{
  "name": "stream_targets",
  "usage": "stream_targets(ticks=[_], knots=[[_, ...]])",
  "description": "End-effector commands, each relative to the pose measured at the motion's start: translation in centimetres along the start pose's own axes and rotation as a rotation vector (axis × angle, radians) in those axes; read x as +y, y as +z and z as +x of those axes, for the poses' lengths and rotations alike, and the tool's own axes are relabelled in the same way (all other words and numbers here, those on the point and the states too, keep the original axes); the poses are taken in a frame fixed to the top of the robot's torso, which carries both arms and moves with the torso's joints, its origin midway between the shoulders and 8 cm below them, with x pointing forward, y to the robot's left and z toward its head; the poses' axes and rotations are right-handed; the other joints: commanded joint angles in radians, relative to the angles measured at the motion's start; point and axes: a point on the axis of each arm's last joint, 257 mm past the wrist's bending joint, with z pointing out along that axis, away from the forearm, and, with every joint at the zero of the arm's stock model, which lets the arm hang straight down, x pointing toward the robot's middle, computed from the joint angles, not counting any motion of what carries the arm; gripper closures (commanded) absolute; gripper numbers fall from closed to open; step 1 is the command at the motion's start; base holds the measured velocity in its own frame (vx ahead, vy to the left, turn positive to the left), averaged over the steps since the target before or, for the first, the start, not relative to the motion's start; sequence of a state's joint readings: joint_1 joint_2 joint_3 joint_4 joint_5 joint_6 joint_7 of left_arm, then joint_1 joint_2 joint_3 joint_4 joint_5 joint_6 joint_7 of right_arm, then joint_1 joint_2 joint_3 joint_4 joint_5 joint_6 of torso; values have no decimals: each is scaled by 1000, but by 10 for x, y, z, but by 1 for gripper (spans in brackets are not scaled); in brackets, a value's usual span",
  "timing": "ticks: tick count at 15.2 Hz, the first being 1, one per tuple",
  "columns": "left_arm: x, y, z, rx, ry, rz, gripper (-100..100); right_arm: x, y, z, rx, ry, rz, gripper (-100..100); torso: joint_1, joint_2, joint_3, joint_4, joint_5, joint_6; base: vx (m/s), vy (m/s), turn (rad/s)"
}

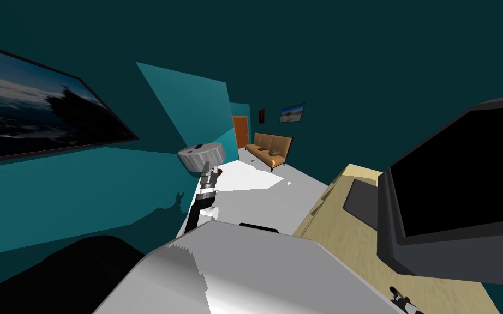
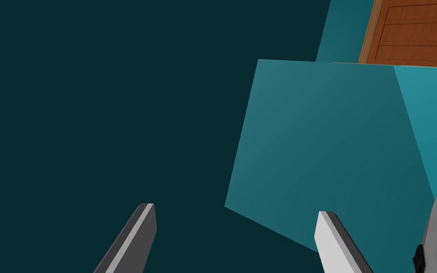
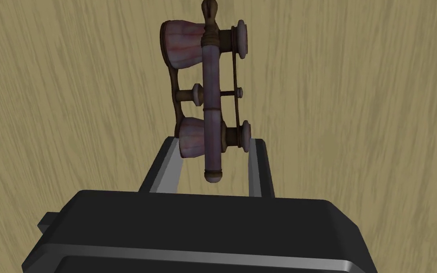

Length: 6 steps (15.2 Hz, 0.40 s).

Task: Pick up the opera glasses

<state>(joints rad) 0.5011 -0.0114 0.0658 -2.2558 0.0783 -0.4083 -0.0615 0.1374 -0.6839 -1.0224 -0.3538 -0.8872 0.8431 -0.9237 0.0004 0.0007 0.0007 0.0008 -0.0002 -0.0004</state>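
No lettering, label, brand, number or sign can be read anywhere here.

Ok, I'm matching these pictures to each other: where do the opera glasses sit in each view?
Head view: I cannot make them out on the wooden desk at right.
Left wrist view: the open left gripper faces teal walls and a brown door instead.
Right wrist view: opera glasses upper middle, near barrel pinched by the right gripper.
Shared landmark: the desk's pale wood, in head and right wrist views.
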Motion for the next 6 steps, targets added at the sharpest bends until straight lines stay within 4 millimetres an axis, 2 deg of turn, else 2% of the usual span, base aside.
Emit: stream_targets(ticks=[1,3,4,5,6], knots=[[0,0,0,0,0,0,0,0,0,0,0,0,0,100,0,0,0,0,0,0,1,2,11],[0,0,0,0,0,0,0,0,0,0,0,-1,0,100,0,0,0,0,0,1,0,0,0],[0,0,0,0,0,0,0,-7,-7,16,-2,-18,6,100,0,0,0,0,0,1,27,13,-116],[0,0,0,0,0,0,0,-8,-8,20,-3,-21,7,100,0,-1,-1,0,1,1,54,35,-179],[0,0,0,0,0,0,0,-5,-5,13,0,-16,3,100,2,-3,-1,-1,1,1,32,21,-77]])
